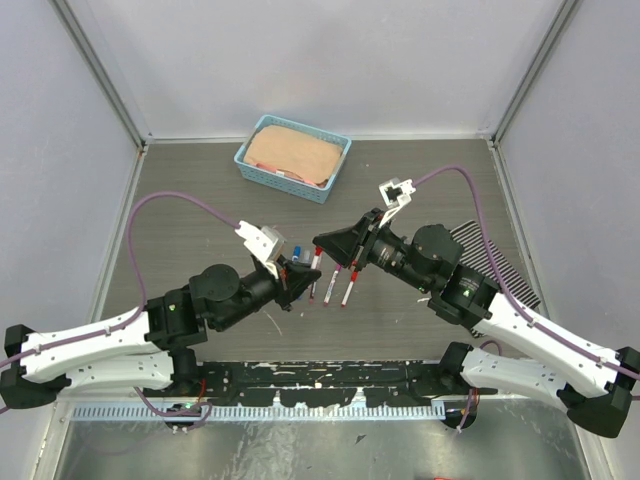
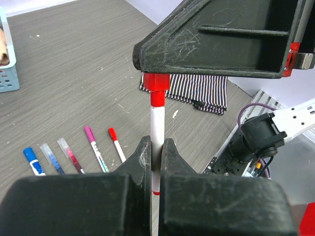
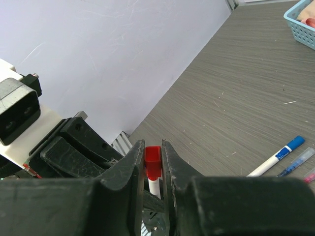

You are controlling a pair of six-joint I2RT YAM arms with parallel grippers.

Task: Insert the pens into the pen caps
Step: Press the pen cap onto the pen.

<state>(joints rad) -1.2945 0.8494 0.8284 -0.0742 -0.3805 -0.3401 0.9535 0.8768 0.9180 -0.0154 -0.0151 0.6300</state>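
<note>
Grey wood-grain covered the table (image 1: 200, 190), the broadest thing in view, with both arms reaching in from its near edge to meet over the middle. Beyond the two claws, toward the far wall, sat a blue basket (image 1: 280, 184) with something peach-coloured inside. A striped cloth (image 2: 197, 93) lay flat on the table behind the right claw, seen from the left wrist just past that claw's black body. The left claw (image 2: 156, 147) was clamped tight on the barrel of a white pen (image 2: 157, 123), holding it upright so that the barrel rose out of its fingers. Directly above, the right claw (image 3: 153, 152) was closed on a red cap (image 2: 156, 88) with one finger pressed to each side, and the cap sat on the top end of that held pen, the white barrel showing just under it. To the right of the left claw, down on the table, a row of loose pens (image 2: 95, 147) lay side by side, their ends blue, maroon, magenta and red.
</note>
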